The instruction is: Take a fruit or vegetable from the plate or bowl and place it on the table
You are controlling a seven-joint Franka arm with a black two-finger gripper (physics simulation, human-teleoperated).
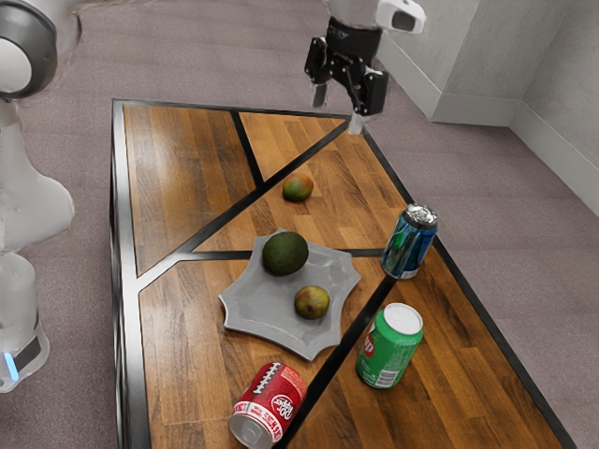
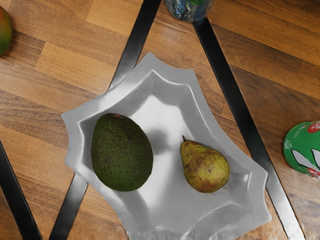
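And there's gripper, high above table, fingers spread wide, pointing down; arm beside table, exterior view's left!

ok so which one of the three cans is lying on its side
The red Dr Pepper can, its silver end showing low; the green can and blue can both stand upright.

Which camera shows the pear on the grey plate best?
The wrist view: it shows the pear from above, with its tapering outline, stem and brown blotches plain. The exterior view shows it on the plate near the avocado too, but smaller and rounder, its stem hard to make out.
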